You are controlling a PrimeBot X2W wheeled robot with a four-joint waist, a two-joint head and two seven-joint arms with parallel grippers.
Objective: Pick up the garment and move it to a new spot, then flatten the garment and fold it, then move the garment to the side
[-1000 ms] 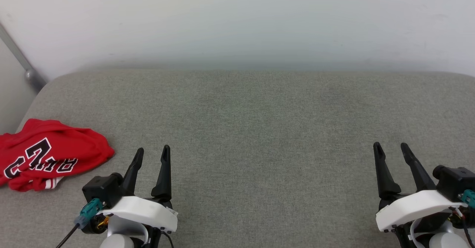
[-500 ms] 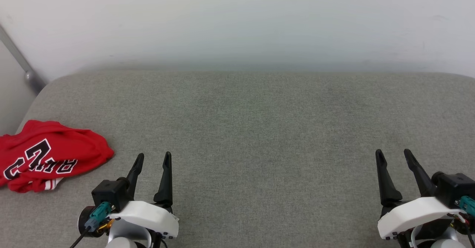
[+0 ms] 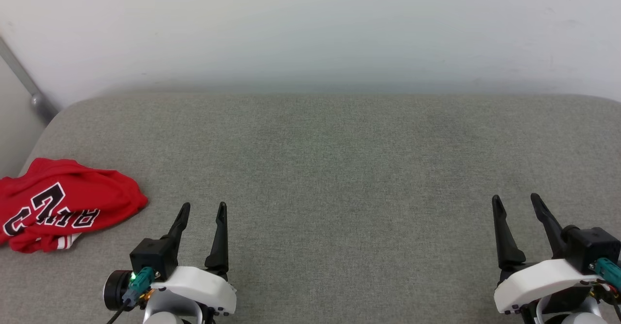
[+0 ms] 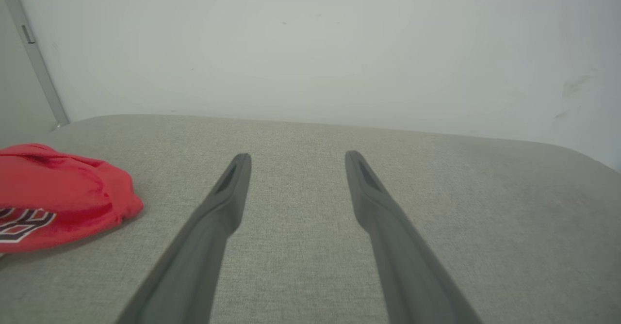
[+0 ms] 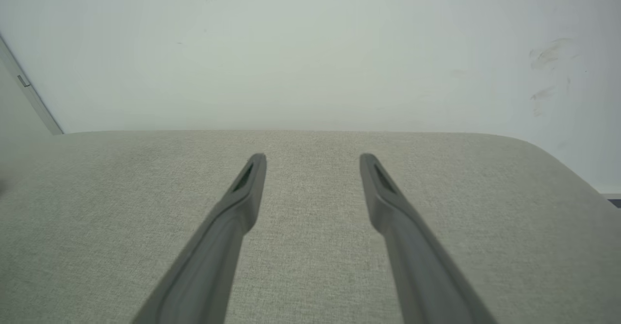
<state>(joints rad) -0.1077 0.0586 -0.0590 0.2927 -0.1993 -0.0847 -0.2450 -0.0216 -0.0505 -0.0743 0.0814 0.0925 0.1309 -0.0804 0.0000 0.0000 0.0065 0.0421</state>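
Observation:
The red garment (image 3: pixel 63 205) lies folded in a compact bundle at the far left edge of the grey cushioned surface (image 3: pixel 339 169), its black white-edged lettering facing up and a bit of striped trim at its near edge. In the left wrist view the garment (image 4: pixel 58 195) sits left of the fingers. My left gripper (image 3: pixel 204 209) is open and empty, low in the head view, to the right of the garment and apart from it. Far to the right, my right gripper (image 3: pixel 515 201) is open too, with nothing between its fingers (image 5: pixel 247 188).
A pale wall (image 3: pixel 310 28) rises behind the surface's far edge. A grey metal pole (image 3: pixel 24 84) slants down at the back left corner. The cushion's rounded right corner (image 5: pixel 558 164) falls away in the right wrist view. Bare fabric stretches between the two grippers.
Both grippers have drawn back toward the bottom of the head view, staying open. The garment has not moved.

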